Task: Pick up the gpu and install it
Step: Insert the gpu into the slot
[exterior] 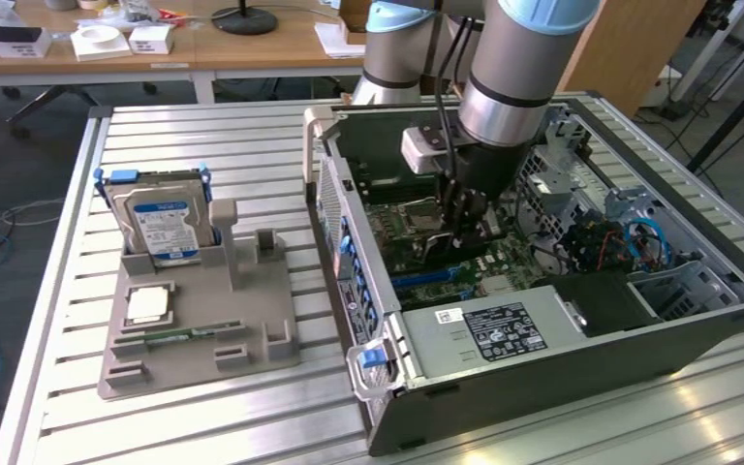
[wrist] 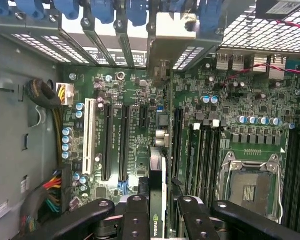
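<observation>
Arm reaches down into the open computer case [exterior: 566, 387], with the gripper [exterior: 465, 218] low over the motherboard [wrist: 250, 105]. In the wrist view the claw is drawn in narrow and clamped on the gpu [wrist: 157, 192], with 1 black finger [wrist: 135, 215] against each flat face. The card is seen edge-on, standing upright to the board, with a green logo on its upper edge. It sits in the expansion-slot area, between the 2 long black slots [wrist: 115, 140] on one side and the CPU socket [wrist: 252, 192] further off on the other. Its length runs toward the rear bracket bays with blue latches [wrist: 135, 10]. Cannot tell whether the contact edge is touching a slot or apart from it, as the card's own body hides it. On the exterior view's left, well apart from the case, the grey holder [exterior: 198, 334] carries the hard drive [exterior: 166, 228] upright. Handling, my judgement: the card is light, thin and stiff, so it should not sag in a pinch. It is fragile, though, with small parts on the faces and bare contacts on the lower edge. The faces are smooth enough to slip or pivot under side load. Best hold is across the 2 flat faces near the upper edge, clear of contacts and metal end bracket.
</observation>
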Controlling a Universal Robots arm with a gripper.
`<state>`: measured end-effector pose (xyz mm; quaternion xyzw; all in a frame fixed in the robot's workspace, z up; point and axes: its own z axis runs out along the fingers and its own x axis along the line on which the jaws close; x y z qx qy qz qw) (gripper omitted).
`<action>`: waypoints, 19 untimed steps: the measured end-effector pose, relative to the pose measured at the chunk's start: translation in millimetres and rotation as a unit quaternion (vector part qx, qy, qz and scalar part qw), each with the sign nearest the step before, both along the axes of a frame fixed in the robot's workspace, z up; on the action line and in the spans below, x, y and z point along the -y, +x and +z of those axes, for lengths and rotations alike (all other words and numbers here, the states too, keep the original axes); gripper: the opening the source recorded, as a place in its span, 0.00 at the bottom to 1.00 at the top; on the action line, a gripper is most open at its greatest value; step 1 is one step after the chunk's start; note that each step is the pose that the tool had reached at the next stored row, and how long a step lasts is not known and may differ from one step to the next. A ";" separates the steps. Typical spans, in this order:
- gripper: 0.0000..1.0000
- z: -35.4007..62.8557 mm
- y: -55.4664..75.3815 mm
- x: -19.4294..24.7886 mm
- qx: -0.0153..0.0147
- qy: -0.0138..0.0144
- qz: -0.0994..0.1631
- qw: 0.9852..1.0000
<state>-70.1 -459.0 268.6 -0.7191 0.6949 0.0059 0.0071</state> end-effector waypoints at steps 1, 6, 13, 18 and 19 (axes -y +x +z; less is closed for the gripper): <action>0.27 -1.0 -0.1 -0.1 -0.001 0.000 0.000 1.000; 0.27 -2.2 -0.5 -0.2 -0.002 0.001 0.000 1.000; 0.27 -9.6 -0.8 -0.1 -0.006 0.001 0.000 1.000; 0.27 -11.0 -2.6 -0.6 -0.007 0.001 0.000 1.000; 0.27 -11.4 -2.5 -0.9 -0.007 0.001 0.000 1.000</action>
